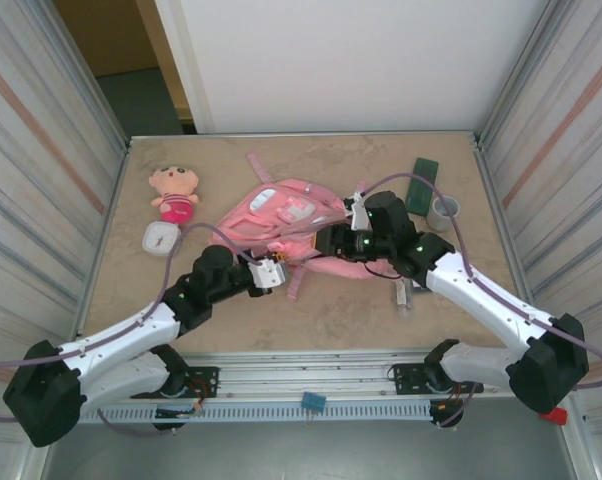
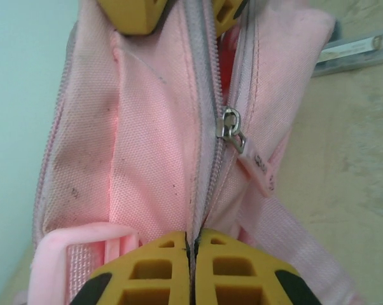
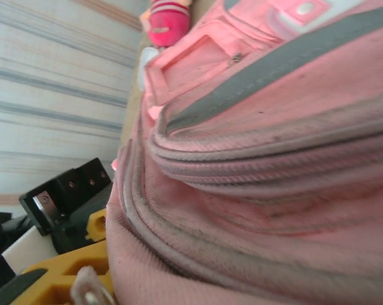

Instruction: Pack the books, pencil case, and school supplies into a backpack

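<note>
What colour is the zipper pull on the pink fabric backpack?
The metal zipper pull is silver; clearest in the left wrist view.

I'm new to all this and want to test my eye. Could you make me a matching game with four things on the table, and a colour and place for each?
Things:
1. backpack
2. plush doll
3. pencil case
4. short cylinder

Descriptions:
A. dark green, far right of the table
B. pink, middle of the table
C. grey, right side, next to the dark green thing
D. pink and tan, far left of the table

Pairs: 1-B, 2-D, 3-A, 4-C.
</note>
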Motion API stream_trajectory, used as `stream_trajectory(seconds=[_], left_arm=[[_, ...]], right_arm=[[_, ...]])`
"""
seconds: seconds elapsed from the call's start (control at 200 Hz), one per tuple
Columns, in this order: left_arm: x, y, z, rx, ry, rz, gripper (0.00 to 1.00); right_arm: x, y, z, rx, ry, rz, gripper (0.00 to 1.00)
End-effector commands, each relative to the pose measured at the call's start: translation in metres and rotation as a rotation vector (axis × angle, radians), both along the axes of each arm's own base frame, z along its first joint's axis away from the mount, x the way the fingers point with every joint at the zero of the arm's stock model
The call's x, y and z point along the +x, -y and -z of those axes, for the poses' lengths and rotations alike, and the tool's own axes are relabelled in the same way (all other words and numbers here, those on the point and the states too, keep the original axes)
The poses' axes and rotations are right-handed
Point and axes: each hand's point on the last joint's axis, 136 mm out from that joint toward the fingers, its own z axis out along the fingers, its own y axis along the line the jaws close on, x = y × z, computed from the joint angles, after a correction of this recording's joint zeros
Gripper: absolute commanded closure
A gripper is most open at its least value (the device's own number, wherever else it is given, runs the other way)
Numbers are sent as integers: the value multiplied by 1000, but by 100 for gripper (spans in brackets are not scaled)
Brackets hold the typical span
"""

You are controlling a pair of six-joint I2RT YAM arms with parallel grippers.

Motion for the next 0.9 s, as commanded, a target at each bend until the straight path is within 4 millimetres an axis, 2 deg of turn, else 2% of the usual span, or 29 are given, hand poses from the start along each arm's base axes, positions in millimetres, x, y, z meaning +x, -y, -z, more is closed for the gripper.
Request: stream_trajectory(seconds=[0.0, 0.12, 0.14, 0.271, 0.341, 0.456, 0.556, 0.616, 0.767, 0.892], left_arm=[[-10, 11, -14, -87, -132, 68, 100], [-10, 15, -14, -105, -229, 87, 100], [-10, 15, -13, -102, -245, 92, 100], [-9, 18, -17, -99, -325, 90, 100], [-7, 18, -20, -115, -371, 81, 100], [-4, 19, -25, -143, -448, 68, 100], [-5, 20, -28, -153, -487, 74, 100], [-6, 21, -30, -161, -499, 75, 100], [-8, 23, -36, -186, -514, 92, 100], [-8, 25, -41, -206, -524, 109, 100]], right_arm=[[4, 25, -22, -82, 114, 73, 54], [-18, 49, -18, -225, 149, 130, 53], [-25, 54, -25, -231, 177, 135, 54], [-59, 63, -27, -329, 276, 127, 61], [-71, 60, -24, -351, 311, 123, 63], [-86, 28, -13, -345, 375, 63, 63], [-81, -3, -1, -352, 391, 51, 61], [-72, -13, 4, -363, 393, 89, 59], [-48, -25, 20, -376, 350, 152, 56], [-37, -33, 31, -398, 325, 151, 56]])
